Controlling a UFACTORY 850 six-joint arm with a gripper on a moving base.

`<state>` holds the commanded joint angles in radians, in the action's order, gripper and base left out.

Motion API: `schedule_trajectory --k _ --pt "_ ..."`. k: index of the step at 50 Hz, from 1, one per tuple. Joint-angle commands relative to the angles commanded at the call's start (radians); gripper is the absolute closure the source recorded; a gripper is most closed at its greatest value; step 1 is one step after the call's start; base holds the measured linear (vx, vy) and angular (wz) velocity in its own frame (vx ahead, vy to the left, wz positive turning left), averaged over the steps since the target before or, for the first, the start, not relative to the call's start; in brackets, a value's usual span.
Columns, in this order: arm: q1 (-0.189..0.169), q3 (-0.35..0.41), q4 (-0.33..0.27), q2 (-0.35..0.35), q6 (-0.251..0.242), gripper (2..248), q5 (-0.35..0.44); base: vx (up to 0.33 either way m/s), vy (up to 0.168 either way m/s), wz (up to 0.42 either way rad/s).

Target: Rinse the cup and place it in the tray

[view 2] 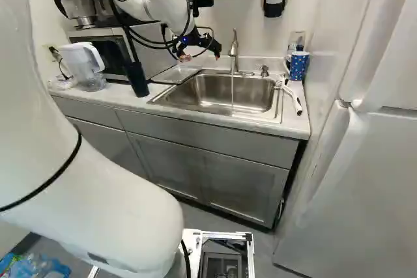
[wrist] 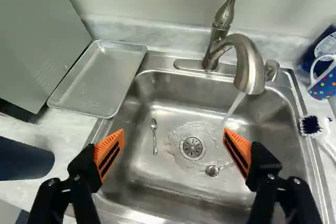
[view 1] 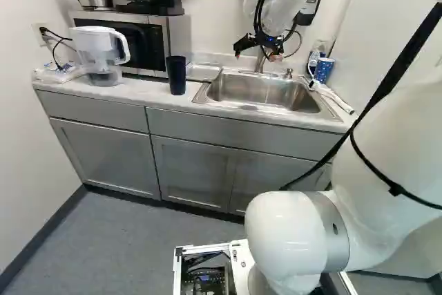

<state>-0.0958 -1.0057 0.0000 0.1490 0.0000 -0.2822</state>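
Over the sink [view 1: 266, 92], my gripper [view 1: 257, 46] hangs high with nothing held. In the wrist view the gripper [wrist: 174, 137] is open, its orange pads wide apart above the basin. A tall dark blue cup [view 1: 176, 75] stands on the counter left of the sink; in the wrist view the cup [wrist: 23, 159] is beside the gripper, apart from it. The shallow metal tray [wrist: 97, 80] lies bare between microwave and sink. Water [wrist: 234, 103] runs from the faucet [wrist: 247, 59] into the basin. A polka-dot mug [wrist: 324, 83] stands beyond the sink's other side.
A small spoon [wrist: 154, 136] and a round metal piece [wrist: 212, 170] lie in the basin near the drain. A brush [wrist: 313, 125] rests beside the sink. The microwave [view 1: 131, 41] with coffee makers on top and a water pitcher [view 1: 102, 53] stand at the counter's left.
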Motion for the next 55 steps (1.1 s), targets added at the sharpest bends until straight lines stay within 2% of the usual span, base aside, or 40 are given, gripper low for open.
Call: schedule_trajectory --k 24,55 --pt "0.012 0.002 0.000 0.002 0.000 3 0.000 0.000 0.000 0.000" --pt "0.098 0.007 0.000 0.008 0.000 3 0.000 0.000 0.000 0.000"
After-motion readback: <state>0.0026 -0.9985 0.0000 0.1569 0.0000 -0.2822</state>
